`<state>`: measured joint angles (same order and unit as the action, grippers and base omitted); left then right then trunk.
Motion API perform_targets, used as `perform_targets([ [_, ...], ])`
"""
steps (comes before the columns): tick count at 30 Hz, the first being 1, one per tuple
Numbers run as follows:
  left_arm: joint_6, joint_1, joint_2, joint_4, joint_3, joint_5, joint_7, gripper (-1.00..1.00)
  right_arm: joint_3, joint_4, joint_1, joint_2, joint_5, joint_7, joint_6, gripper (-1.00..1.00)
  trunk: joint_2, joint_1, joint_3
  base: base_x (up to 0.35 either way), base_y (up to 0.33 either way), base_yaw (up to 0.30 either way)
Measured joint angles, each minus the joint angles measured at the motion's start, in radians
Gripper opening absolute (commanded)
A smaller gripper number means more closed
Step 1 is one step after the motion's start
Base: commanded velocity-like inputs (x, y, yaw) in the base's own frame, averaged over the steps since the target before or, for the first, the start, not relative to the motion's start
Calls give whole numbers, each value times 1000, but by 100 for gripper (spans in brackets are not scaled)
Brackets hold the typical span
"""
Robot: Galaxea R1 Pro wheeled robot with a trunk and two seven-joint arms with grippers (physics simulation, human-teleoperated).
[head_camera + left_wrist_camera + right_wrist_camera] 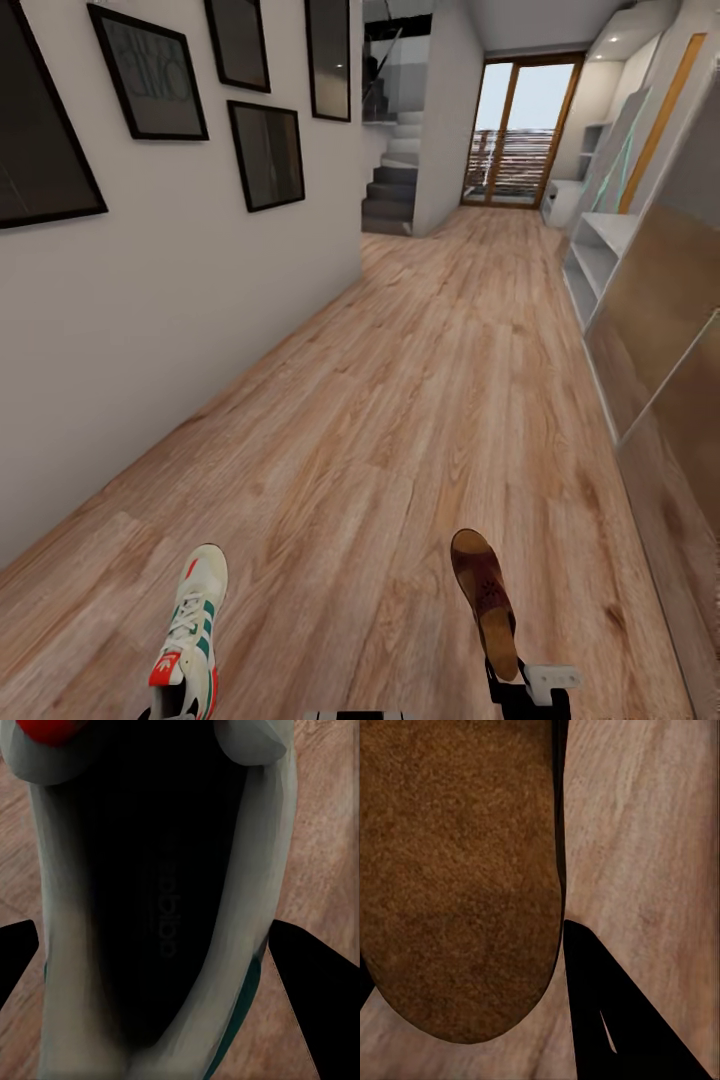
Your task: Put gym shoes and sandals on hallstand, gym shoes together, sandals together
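The left claw [161, 967] is clamped on a gym shoe [190, 630], carried above the corridor floor [400, 400]. The right claw [525, 690] seems clamped on a sandal [485, 600]. The shoe rack [600, 250] stands well ahead at the right.

Flat, even light fills the corridor, brightest at the glazed door [520, 130] at its far end, and the plank floor [420, 400] carries almost no cast shadows. The framed pictures [150, 75] on the wall look soft and slightly smeared, with straight lines leaning toward the edges. In the left wrist view the inside of the gym shoe [161, 907] is nearly black, its printed lettering perhaps just readable, and both wrist views are coarse and blurry up close.
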<state>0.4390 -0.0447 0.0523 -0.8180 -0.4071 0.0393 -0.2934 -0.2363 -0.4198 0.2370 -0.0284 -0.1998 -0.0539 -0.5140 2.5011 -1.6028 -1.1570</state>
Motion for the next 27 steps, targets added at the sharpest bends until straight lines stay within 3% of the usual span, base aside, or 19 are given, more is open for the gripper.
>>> perform_targets([
  [13, 2, -1, 0, 0, 1, 1, -6, -100, 0, 0, 0, 0, 0, 0, 0, -100, 0, 0, 19, 0, 0, -173],
  [20, 1, 0, 0, 0, 1, -1, -6, -100, 0, 0, 0, 0, 0, 0, 0, -100, -8, 6, 56, 0, 0, -176],
  [27, 2, 0, 0, 0, 2, -1, -6, -100, 1, 0, 0, 0, 0, 0, 0, -100, -8, 7, 66, 0, 0, -176],
])
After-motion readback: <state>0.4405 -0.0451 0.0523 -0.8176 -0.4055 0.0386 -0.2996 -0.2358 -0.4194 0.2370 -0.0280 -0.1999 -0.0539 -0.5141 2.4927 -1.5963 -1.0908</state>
